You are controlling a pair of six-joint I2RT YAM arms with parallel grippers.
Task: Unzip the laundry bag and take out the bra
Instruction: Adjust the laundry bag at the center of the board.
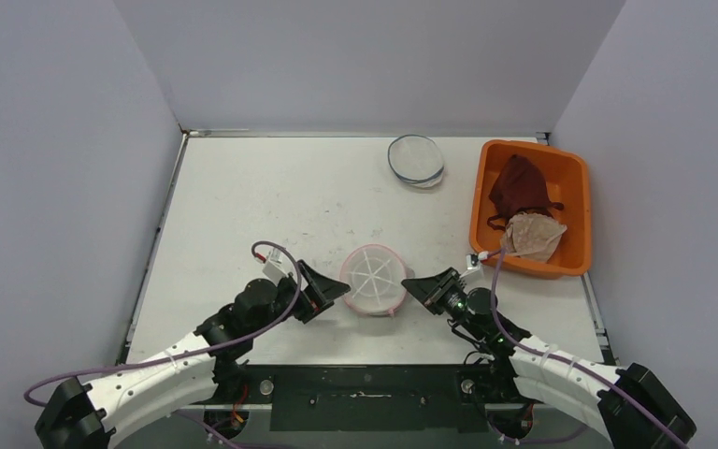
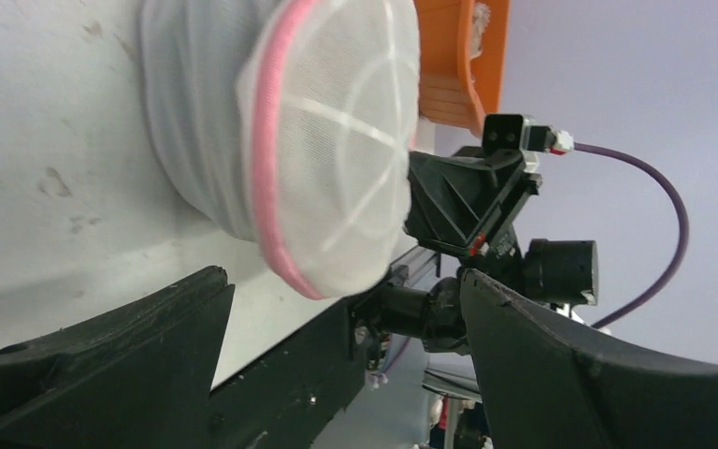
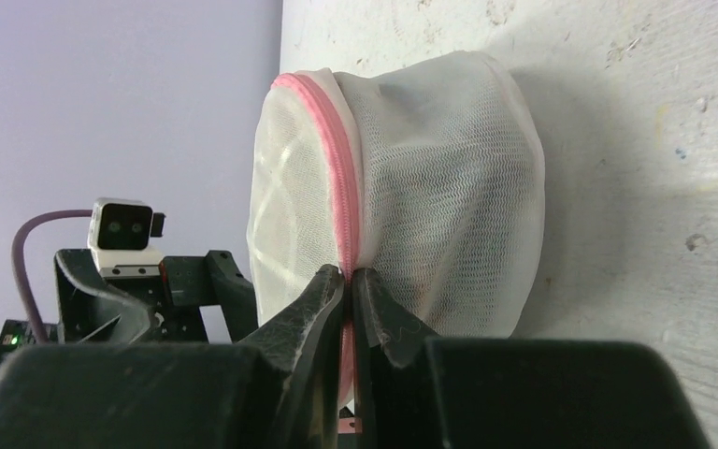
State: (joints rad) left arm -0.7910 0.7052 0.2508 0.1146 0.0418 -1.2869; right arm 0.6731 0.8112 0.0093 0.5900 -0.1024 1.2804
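A round white mesh laundry bag [image 1: 375, 278] with a pink zipper [image 3: 332, 159] around its rim lies near the table's front middle. Its zip looks closed. My left gripper [image 1: 337, 288] is open just left of the bag; in the left wrist view [image 2: 344, 281] the bag [image 2: 327, 140] sits just beyond its wide-spread jaws, untouched. My right gripper [image 1: 411, 283] is at the bag's right side. In the right wrist view [image 3: 349, 274] its jaws are shut on the pink zipper band. The bra is hidden; I cannot make it out through the mesh.
An orange bin [image 1: 575, 201] at the right holds a maroon garment [image 1: 519, 187] and a beige garment [image 1: 533, 236]. A second flat round bag with a blue rim [image 1: 416, 159] lies at the back. Grey walls enclose the table.
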